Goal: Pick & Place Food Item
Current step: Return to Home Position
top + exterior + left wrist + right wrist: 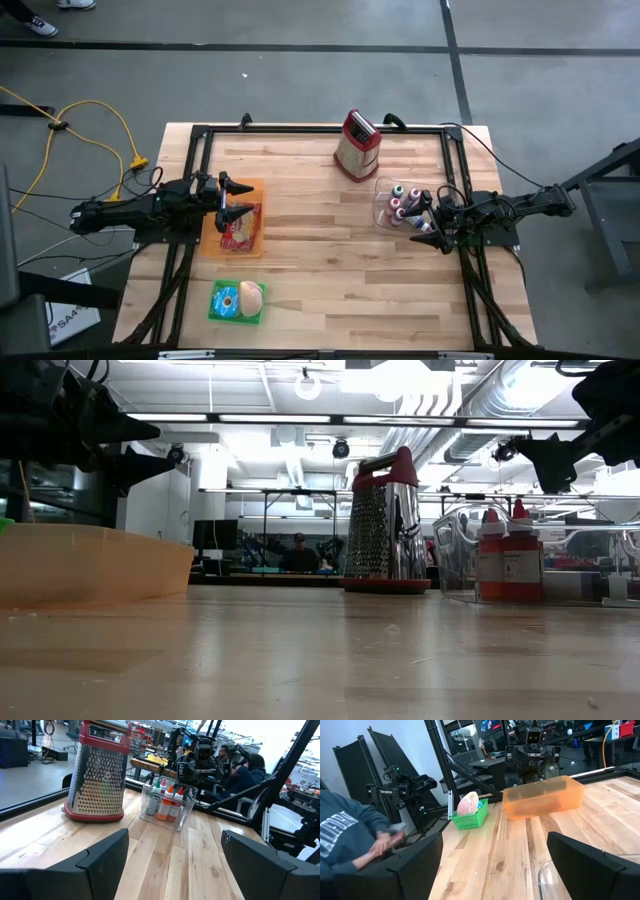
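An orange tray (236,222) on the table's left side holds a red-and-white food packet (240,228). Nearer the front edge, a green basket (236,301) holds a round tan food item (251,294), which also shows in the right wrist view (467,804). My left gripper (240,197) hangs open, level, above the orange tray's far end and touches nothing. My right gripper (427,222) is open at the table's right side, beside a clear bin of bottles (398,205), with nothing between its fingers.
A steel box grater with red handle (357,145) stands at the far middle of the table. A black frame (300,128) runs along the table's edges. Bare wood lies in the middle and near right. A person in a blue sweatshirt (345,835) is beside the table.
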